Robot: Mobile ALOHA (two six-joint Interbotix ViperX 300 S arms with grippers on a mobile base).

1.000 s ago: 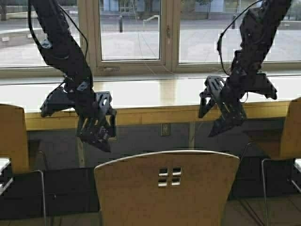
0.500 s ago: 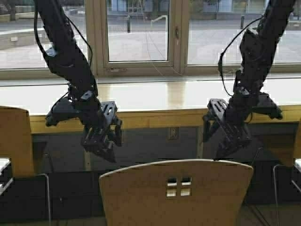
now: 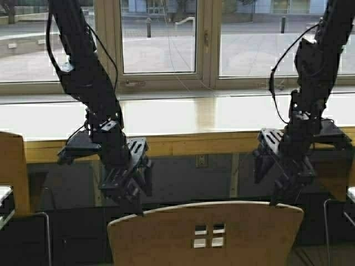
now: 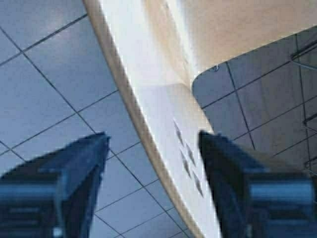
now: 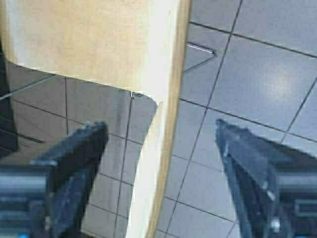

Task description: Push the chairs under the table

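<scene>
A tan plywood chair (image 3: 233,235) with a four-square cutout stands in front of me, its curved backrest at the bottom middle of the high view. The long pale-wood table (image 3: 194,119) runs across under the windows beyond it. My left gripper (image 3: 130,194) is open and hangs over the left end of the backrest's top edge; the backrest (image 4: 173,139) runs between its fingers. My right gripper (image 3: 280,185) is open over the right end; the backrest edge (image 5: 163,144) lies between its fingers.
A second tan chair (image 3: 12,172) stands at the left edge, and another chair's frame (image 3: 338,205) at the right edge. Grey floor tiles (image 5: 257,84) lie below. Large windows (image 3: 161,36) stand behind the table.
Both arms have come down toward the chair's backrest top. The scene has shifted in the high view, so the robot has moved closer to the table.
</scene>
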